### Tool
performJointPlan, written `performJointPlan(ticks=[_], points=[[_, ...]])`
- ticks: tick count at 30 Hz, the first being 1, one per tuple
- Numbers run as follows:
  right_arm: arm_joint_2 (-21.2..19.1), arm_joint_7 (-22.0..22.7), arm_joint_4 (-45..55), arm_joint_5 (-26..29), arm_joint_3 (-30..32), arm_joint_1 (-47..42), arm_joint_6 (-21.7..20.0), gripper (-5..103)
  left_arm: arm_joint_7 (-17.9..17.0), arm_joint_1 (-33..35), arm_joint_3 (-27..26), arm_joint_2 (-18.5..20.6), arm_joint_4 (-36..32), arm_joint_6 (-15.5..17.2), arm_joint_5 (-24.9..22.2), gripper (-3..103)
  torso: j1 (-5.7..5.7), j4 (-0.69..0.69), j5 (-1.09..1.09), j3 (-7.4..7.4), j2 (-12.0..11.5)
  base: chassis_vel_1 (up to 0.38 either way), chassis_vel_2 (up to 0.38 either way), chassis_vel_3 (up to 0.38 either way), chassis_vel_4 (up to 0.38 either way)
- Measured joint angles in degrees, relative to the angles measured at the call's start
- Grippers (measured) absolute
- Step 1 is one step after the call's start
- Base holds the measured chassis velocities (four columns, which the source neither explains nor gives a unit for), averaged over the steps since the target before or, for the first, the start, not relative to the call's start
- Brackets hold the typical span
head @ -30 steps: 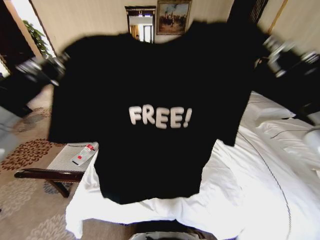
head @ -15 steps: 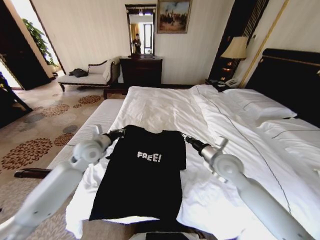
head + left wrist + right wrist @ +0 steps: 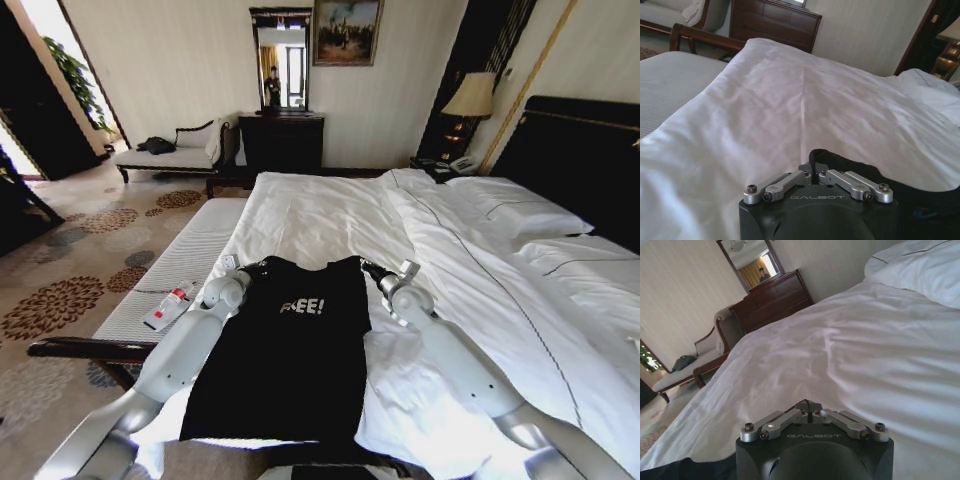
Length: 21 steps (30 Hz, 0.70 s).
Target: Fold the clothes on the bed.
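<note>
left gripper (image 3: pixel 252 266) sits at the far left shoulder of your one black t-shirt (image 3: pixel 290 360), and in the left wrist view its fingers (image 3: pixel 810 175) are drawn together with a fold of black cloth pinched at their tips. right gripper (image 3: pixel 368 268) sits at the opposite shoulder; in the right wrist view its fingers (image 3: pixel 809 406) are also closed tip to tip, and whether they hold any fabric you cannot tell, since the dark cloth shows only at the frame's lower corner. count: two arms, both stretched forward from the near edge; one shirt; one bed (image 3: pixel 480 300); one bench (image 3: pixel 170 285); one small bottle with a red label (image 3: pixel 168 306). the shirt lies face up and lengthwise on the white duvet (image 3: pixel 320 215) near the foot corner of the bed, collar end away from you, hem hanging toward the near edge. its white lettering (image 3: pixel 302 307) reads partly, the second letter lost in a crease or behind the left forearm. left sleeve is covered by the left arm, right sleeve not clearly made out. the bottle lies on its side on the pale bench beside the bed, well apart from the shirt. two pillows (image 3: pixel 520 215) lie by the dark headboard (image 3: pixel 575 160), the nearer one cut off at the picture's right edge.
</note>
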Motion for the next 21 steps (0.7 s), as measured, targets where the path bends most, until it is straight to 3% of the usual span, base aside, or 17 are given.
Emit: performJointPlan(ticks=[9,13,21], points=[[4.6,-0.1,-5.6,-5.4,1.3,-2.0,1.4,0,1.4,0.4,-1.5,-2.7,8.7,-3.5,3.7,1,-0.02,-0.03,-0.02,-0.01,0.0,0.000,0.000,0.000,0.000],[7.7,0.1,-7.6,-6.2,1.9,-1.3,2.4,0,2.1,0.5,-2.2,-3.6,10.9,-5.1,4.5,1,-0.01,0.02,-0.02,0.00,0.0,0.000,0.000,0.000,0.000],[10.1,-2.3,-10.8,-8.6,1.8,0.1,4.7,0,3.7,0.5,-2.7,-4.8,12.5,-7.6,4.9,1,-0.02,-0.02,-0.01,-0.01,0.0,0.000,0.000,0.000,0.000]])
